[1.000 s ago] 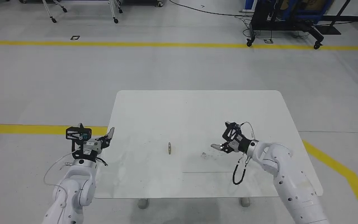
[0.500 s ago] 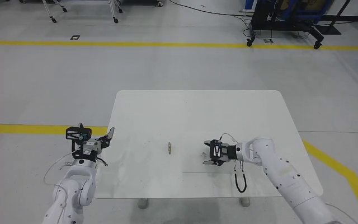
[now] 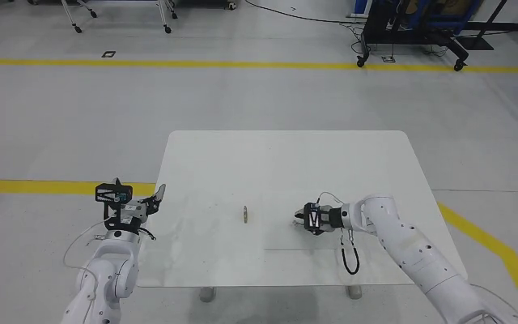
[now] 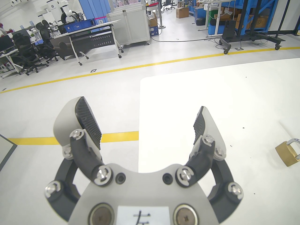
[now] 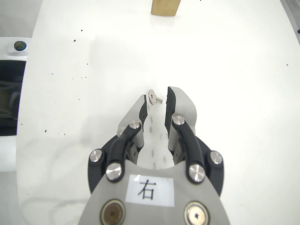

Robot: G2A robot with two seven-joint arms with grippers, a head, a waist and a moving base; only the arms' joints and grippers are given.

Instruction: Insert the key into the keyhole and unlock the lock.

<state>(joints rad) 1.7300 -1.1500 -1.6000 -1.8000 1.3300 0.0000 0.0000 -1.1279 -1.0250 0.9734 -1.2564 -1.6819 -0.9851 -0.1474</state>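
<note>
A brass padlock (image 5: 166, 3) with a steel shackle stands upright on the white table (image 3: 283, 170), seen small in the top view as the padlock (image 3: 244, 214) and at the edge of the left wrist view as the padlock (image 4: 287, 153). A small silver key (image 5: 153, 97) lies on the table right between the tips of my right gripper (image 5: 156, 99), which is open a little and low over the surface; in the top view the right gripper (image 3: 301, 217) sits to the right of the padlock. My left gripper (image 4: 143, 118) is wide open beside the table's left edge, holding nothing; the left gripper (image 3: 159, 194) is far from the lock.
The tabletop carries small dark specks. A black cable (image 3: 350, 253) hangs from the right arm near the table's front edge. Yellow floor lines (image 3: 243, 63) and carts stand well away from the table.
The right arm has swung from the right side toward the table's middle and dropped low, its gripper now around the key. The left arm has not moved.
</note>
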